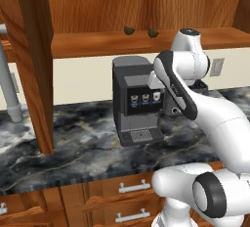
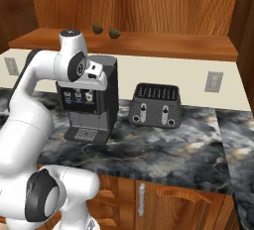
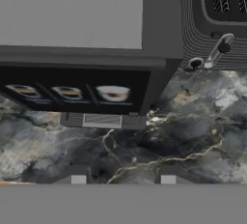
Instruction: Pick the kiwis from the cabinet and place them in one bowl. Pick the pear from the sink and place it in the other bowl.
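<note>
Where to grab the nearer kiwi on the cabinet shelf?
Take the right kiwi across its short middle, coming in level from the open front of the cabinet. It is a small oval resting low on the shelf; the other kiwi sits apart to its left, so fingers should clear.

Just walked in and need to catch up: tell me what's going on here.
The robot's gripper hangs above the dark marble counter, in front of the coffee machine, open and holding nothing. The two kiwis sit untouched on the open cabinet shelf above the machine. A toaster stands to the machine's right. So no fruit has been picked up yet.
</note>
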